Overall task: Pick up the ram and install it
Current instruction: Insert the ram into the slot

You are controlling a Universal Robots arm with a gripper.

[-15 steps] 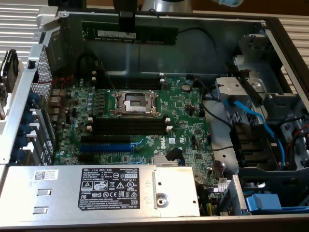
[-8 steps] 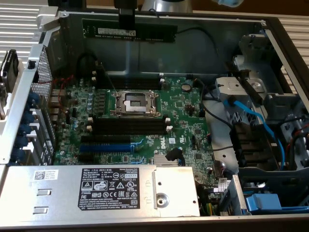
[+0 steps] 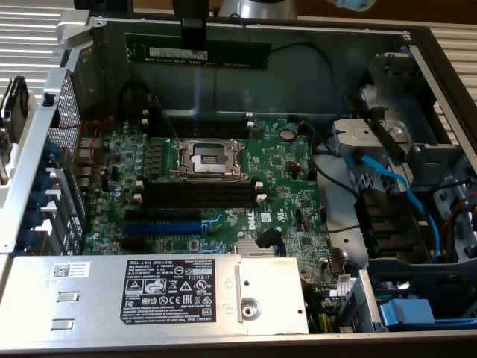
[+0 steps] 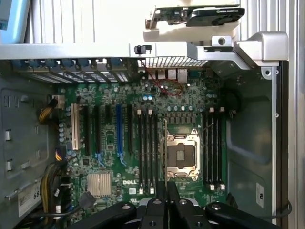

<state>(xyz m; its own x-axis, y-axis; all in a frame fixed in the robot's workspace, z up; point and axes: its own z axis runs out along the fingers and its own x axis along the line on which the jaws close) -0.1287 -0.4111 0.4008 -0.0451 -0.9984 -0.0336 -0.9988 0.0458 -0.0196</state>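
Here the case lies open with the power supply (image 3: pixel 149 294) nearest in the exterior view, its grey cover carrying a black printed label. Just behind the power supply sits the green motherboard (image 3: pixel 216 194), which serves as the landmark for all positions below. At the near edge of the motherboard is a blue slot (image 3: pixel 160 226) among black expansion slots. At the centre of the motherboard is the bare CPU socket (image 3: pixel 209 159) in its metal frame, with black memory slots (image 3: pixel 201 192) on its near side and more on its far side. To the exterior view's right of the motherboard lie blue cables (image 3: pixel 391 186) and drive bays. To the exterior view's left of the motherboard stands the perforated rear panel (image 3: pixel 67 149).

Above the far edge of the motherboard, well apart from the board, the ram (image 3: pixel 197 51) hangs level, its white label strip facing the camera. The pincer (image 3: pixel 194 33) is closed on the upper edge of the ram near its middle. In the wrist view the ram appears edge-on as a thin line (image 4: pixel 166 152) running from between the black fingers (image 4: pixel 160 193) over the socket area. No slot holds the stick.
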